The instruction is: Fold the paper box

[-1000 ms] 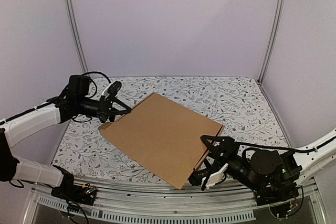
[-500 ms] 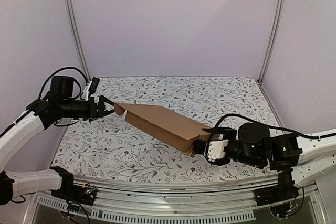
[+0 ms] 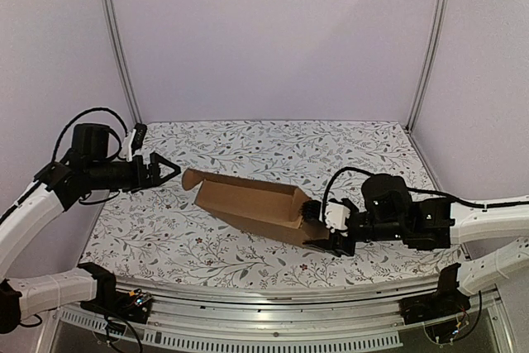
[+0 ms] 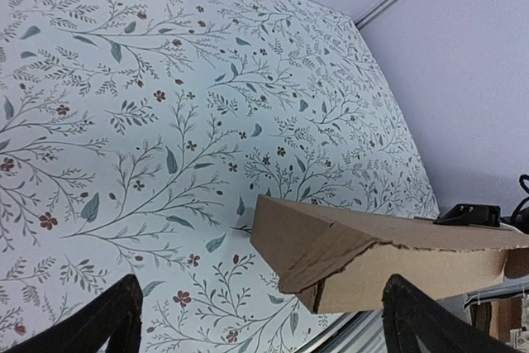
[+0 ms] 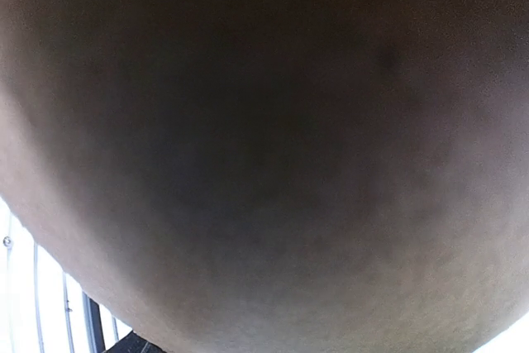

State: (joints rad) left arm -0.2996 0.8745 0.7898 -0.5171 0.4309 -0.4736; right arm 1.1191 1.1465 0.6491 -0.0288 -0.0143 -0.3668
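Holding the paper box (image 3: 248, 202) tilted on edge mid-table, our right gripper (image 3: 321, 227) seems clamped on its right end; our left gripper (image 3: 168, 173) hangs released near the left end, not touching; we should press that raised wall squarely, avoiding crooked creases.

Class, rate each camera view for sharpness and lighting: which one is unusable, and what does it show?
Top external: evenly lit, sharp; the paper box casts only a soft shadow. Left wrist: crisp, cardboard edges plainly readable. Right wrist: unusable, a dark brown out-of-focus blur fills nearly the frame.
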